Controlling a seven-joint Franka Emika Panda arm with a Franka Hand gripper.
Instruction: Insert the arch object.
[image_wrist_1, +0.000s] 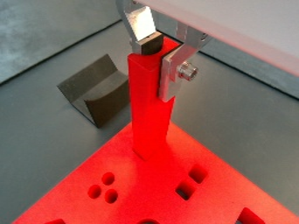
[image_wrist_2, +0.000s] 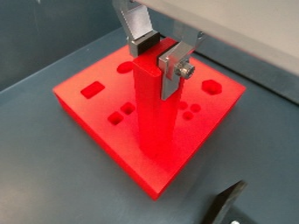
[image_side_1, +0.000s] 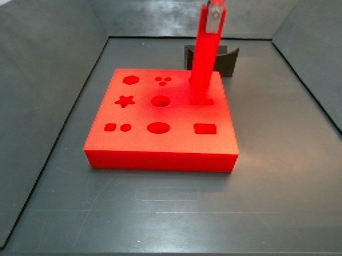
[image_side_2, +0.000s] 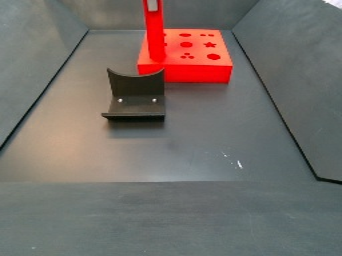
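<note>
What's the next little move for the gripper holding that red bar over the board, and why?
Probably press straight down a little more. The gripper is shut on the arch object, which stands upright with its lower end meeting the red board at a cut-out in both wrist views. Most of the bar still rises above the board, so it does not look fully seated; how deep it sits cannot be told.

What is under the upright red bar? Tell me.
The red board lies under the arch object, which the gripper holds upright in its jaws. The bar's foot hides the spot below, so any cut-out there is covered.
</note>
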